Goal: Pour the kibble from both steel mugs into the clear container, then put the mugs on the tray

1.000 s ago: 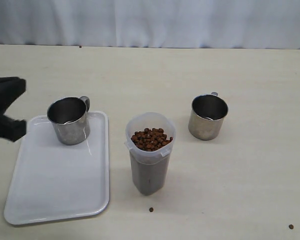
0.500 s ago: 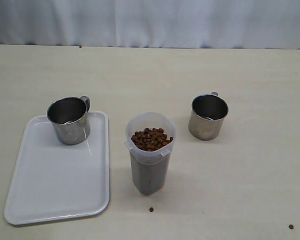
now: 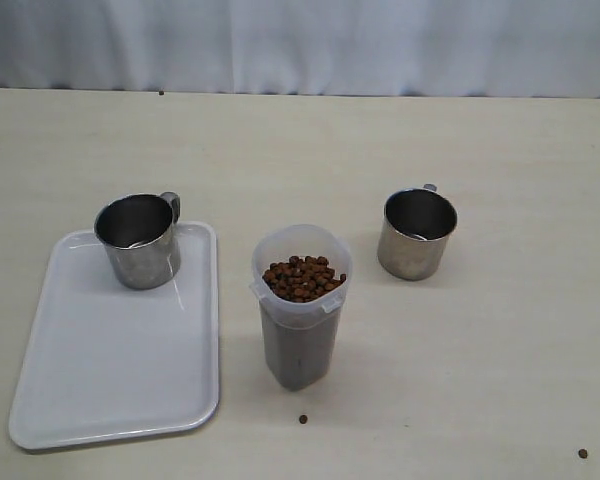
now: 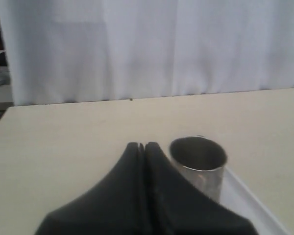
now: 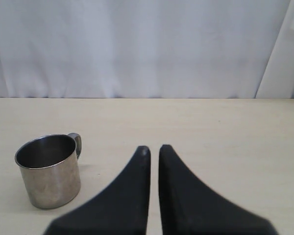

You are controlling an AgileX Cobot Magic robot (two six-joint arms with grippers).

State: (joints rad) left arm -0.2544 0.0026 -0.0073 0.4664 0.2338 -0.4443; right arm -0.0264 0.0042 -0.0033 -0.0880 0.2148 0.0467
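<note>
One steel mug (image 3: 137, 240) stands upright on the back end of the white tray (image 3: 110, 370). The other steel mug (image 3: 416, 233) stands on the table to the right, off the tray. Between them the clear container (image 3: 299, 305) is filled to near its rim with brown kibble (image 3: 300, 277). Neither gripper shows in the exterior view. In the left wrist view my left gripper (image 4: 141, 145) is shut and holds nothing, with the tray's mug (image 4: 198, 164) just beyond it. In the right wrist view my right gripper (image 5: 154, 149) is slightly open and holds nothing, with the table's mug (image 5: 49, 170) off to one side.
Stray pellets lie on the table: one in front of the container (image 3: 302, 419), one near the front right corner (image 3: 582, 453), one by the back edge (image 3: 160, 93). A white curtain (image 3: 300, 40) hangs behind the table.
The left gripper, seen a second ago at the left edge beside the tray, has drawn back out of the exterior view. Mugs, container and tray have stayed put.
</note>
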